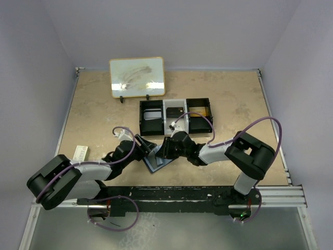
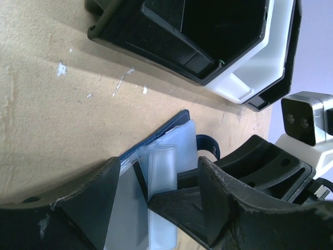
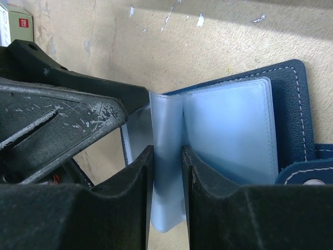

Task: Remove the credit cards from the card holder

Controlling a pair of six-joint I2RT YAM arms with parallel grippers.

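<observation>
**A:** Whereabouts of the card holder point(image 1: 156, 160)?

**B:** Spread open on the table point(image 1: 234, 99), near centre, just at six o'clock from the black tray point(image 1: 176, 115). Navy cover point(image 3: 291, 94) down, clear pocket leaves point(image 3: 229, 130) fanned above it.

**A:** And the right gripper point(image 3: 166, 151)?

**B:** Closed almost fully on one pocket leaf point(image 3: 166, 114), holding it up on edge. Reaches in from three o'clock of the holder.

**A:** Left gripper point(image 2: 156, 172)?

**B:** Jaws spread wide, straddling the leaves from nine o'clock, nothing pinched. Cannot tell whether pressing on the cover.

**A:** Handling?

**B:** Probably light and floppy: soft stitched cover, thin slick plastic. Likely to slide or lift whole under a tug. Best to pin the cover near the spine from one side. Then pinch a card's exposed edge at a pocket mouth, not the plastic itself. Cannot tell whether any card sits inside the gripped leaf.
</observation>
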